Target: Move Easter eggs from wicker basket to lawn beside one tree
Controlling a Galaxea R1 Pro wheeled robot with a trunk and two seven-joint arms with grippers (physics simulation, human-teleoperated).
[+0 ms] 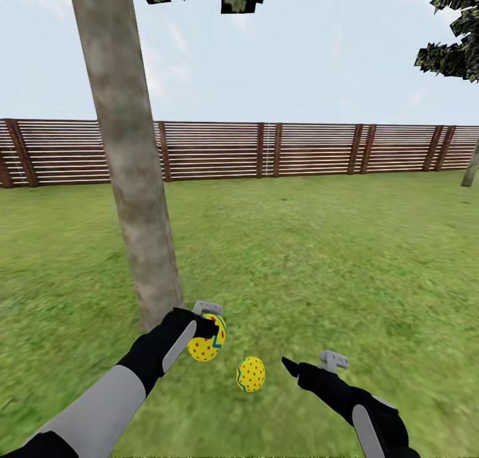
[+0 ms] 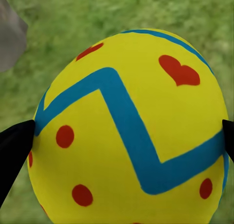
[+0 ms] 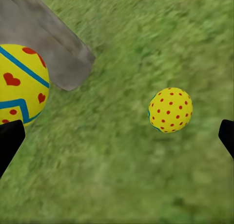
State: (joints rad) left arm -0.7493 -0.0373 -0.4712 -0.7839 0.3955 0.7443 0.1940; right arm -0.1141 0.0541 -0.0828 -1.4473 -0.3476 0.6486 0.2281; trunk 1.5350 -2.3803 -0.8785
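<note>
My left gripper (image 1: 207,330) is clamped on a zigzag-striped egg (image 1: 207,341), holding it well above the lawn (image 1: 319,258) close to the foot of the thick grey-brown tree (image 1: 133,178). In the left wrist view the striped egg (image 2: 129,131) sits between the two dark fingertips (image 2: 14,146), one pressing on each flank, with grass behind it. My right gripper (image 1: 293,367) holds nothing; its fingers stand spread wide in the right wrist view, and the dotted egg (image 3: 170,110) lies on the grass between and beyond them. In the head view that dotted egg (image 1: 251,373) rests on the lawn between my two grippers, near the trunk. I count two eggs here.

I judge I am in the placing step: one egg looks already set down by the tree, and the second is in hand, ready to go down. The next move calls for lowering the left arm until the striped egg touches the grass, just beside the trunk and apart from the dotted egg so the two do not knock, then opening the fingers slowly. An egg rolls easily, so I would release it low rather than drop it. After that, the third egg remains to be accounted for, and the basket would need checking.
</note>
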